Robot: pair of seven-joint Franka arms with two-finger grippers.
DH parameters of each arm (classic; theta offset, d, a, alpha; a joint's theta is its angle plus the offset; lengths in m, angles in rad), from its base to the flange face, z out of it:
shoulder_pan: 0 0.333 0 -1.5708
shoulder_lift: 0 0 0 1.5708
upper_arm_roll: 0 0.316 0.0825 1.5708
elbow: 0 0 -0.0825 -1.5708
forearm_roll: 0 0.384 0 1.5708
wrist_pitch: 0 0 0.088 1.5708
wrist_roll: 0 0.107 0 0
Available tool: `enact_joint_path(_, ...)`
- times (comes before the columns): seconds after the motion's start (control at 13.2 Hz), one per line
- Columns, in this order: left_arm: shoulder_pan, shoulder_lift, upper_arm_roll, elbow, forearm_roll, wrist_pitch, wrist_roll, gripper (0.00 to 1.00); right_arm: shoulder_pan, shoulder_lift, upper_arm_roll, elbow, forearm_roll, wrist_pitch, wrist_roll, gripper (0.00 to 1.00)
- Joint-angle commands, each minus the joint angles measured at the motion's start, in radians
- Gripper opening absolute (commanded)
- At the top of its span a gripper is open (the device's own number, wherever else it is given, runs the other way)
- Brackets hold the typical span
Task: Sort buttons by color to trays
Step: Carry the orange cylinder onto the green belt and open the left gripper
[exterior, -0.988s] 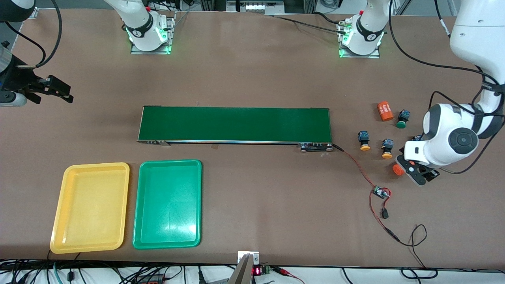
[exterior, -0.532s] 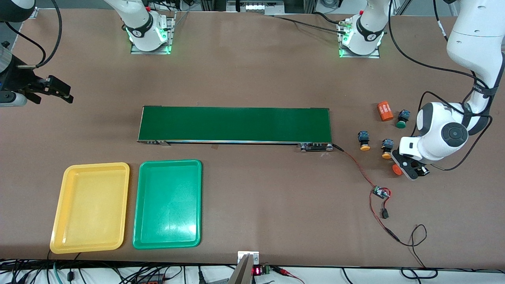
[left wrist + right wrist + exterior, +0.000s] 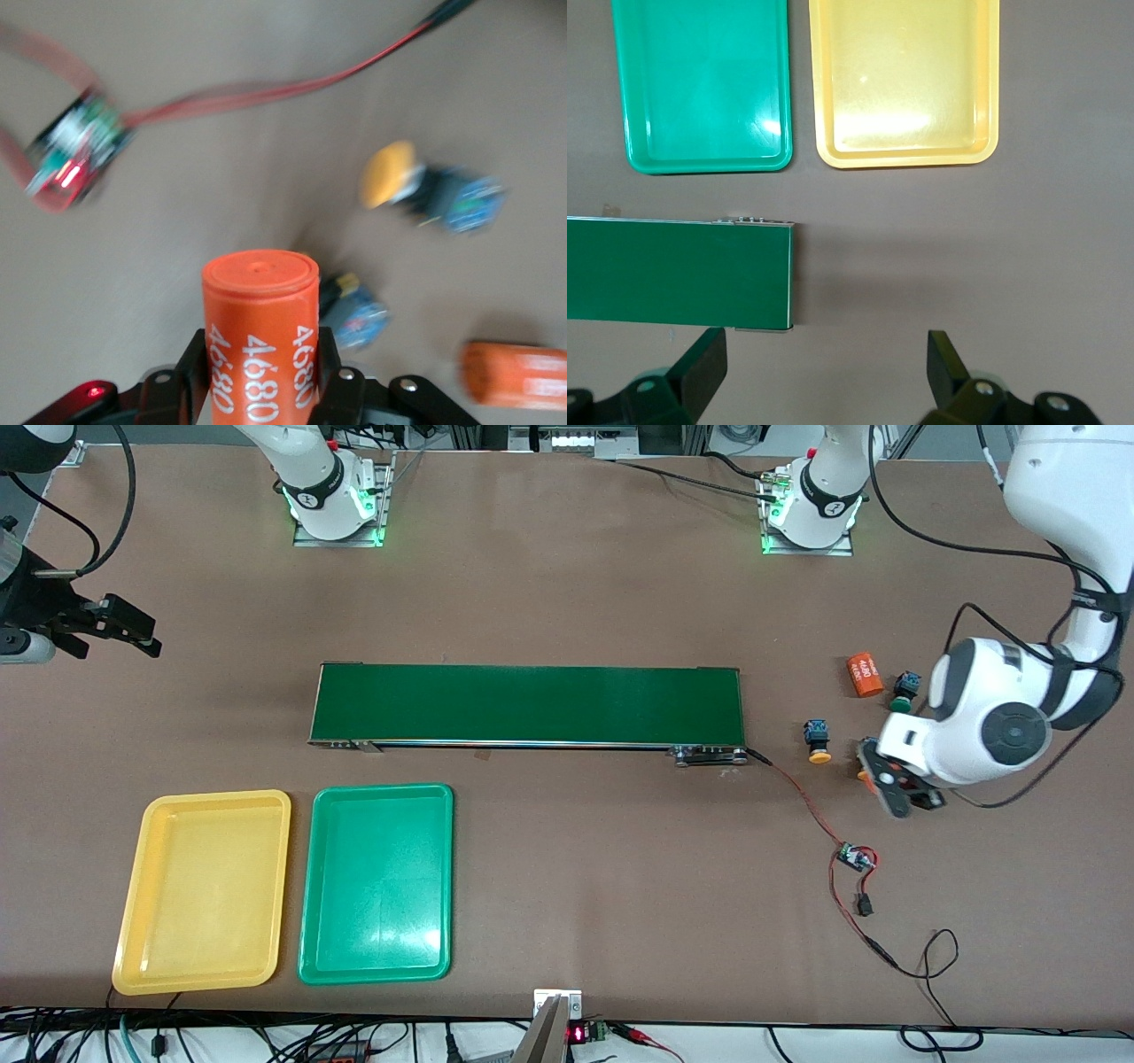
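My left gripper [image 3: 262, 390] clamps an orange cylinder [image 3: 260, 332] above the table [image 3: 567, 584]. At nine o'clock, my right gripper [image 3: 824, 376] waits wide open, holding nothing.

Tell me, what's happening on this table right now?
The left gripper is shut on an orange cylinder, not a button, above the buttons near the left arm's end of the table. The right gripper waits open beyond the conveyor belt end. The yellow tray and green tray hold nothing yet.
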State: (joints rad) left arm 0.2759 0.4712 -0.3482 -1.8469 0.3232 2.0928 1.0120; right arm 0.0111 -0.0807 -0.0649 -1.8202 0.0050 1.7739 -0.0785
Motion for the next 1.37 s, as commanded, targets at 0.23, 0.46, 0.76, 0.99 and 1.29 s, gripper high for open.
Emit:
enact_joint_path(0.23,0.000,-0.013,-0.288,-0.015,-0.163,-0.083,0.001,0.16,-0.007,0.004,0.000,-0.005,0.001,0.016,0.005,1.00)
enact_joint_path(0.46,-0.067,0.004,-0.347,-0.018,-0.159,-0.067,-0.026,0.15,0.003,0.006,0.002,-0.005,0.001,0.035,0.003,1.00)
enact_joint_path(0.76,-0.141,0.038,-0.342,-0.063,-0.156,0.013,-0.032,0.14,-0.002,0.009,0.002,-0.008,0.000,0.025,0.003,1.00)
enact_joint_path(0.99,-0.149,0.061,-0.341,-0.107,-0.138,0.090,-0.036,0.15,-0.007,0.010,-0.001,-0.008,0.000,0.024,0.003,1.00)
enact_joint_path(1.29,-0.143,0.070,-0.344,-0.107,-0.099,0.107,-0.023,1.00,0.001,0.009,-0.001,-0.007,0.000,0.024,0.003,1.00)
